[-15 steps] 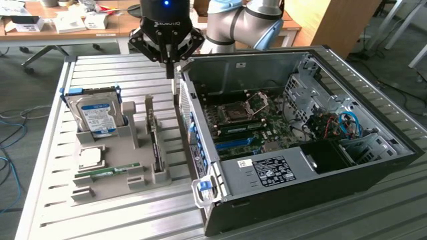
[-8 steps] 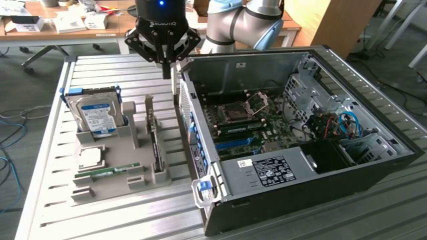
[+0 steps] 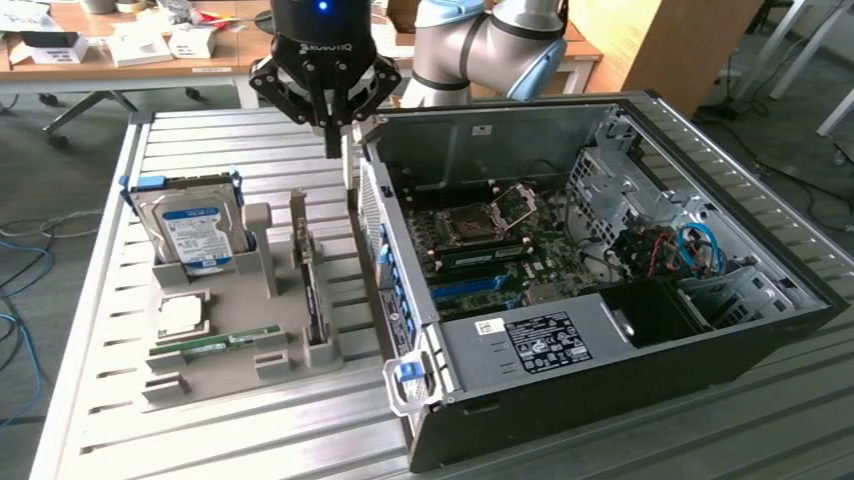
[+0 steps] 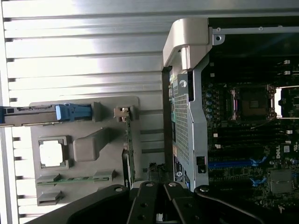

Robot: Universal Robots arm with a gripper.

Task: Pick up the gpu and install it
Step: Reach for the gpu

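Gpu (image 3: 304, 262) is standing on its edge in the gray holder (image 3: 254, 322) beside the computer case (image 3: 601, 392), so its top edge is offering you a grip. Your gripper (image 3: 334, 140) is hanging above its far end, fingers closed, holding nothing.

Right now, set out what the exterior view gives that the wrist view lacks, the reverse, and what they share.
Exterior view: the grey arm, the hard drive's blue label, the power supply and blue cables inside the case, desks behind.
Wrist view: a straight-down look along the gpu's thin top edge, standing in its holder.
Shared: the gripper, jaws shut, above the gap between holder and case; the gpu, hard drive, processor chip and memory stick on the holder; the motherboard's socket.
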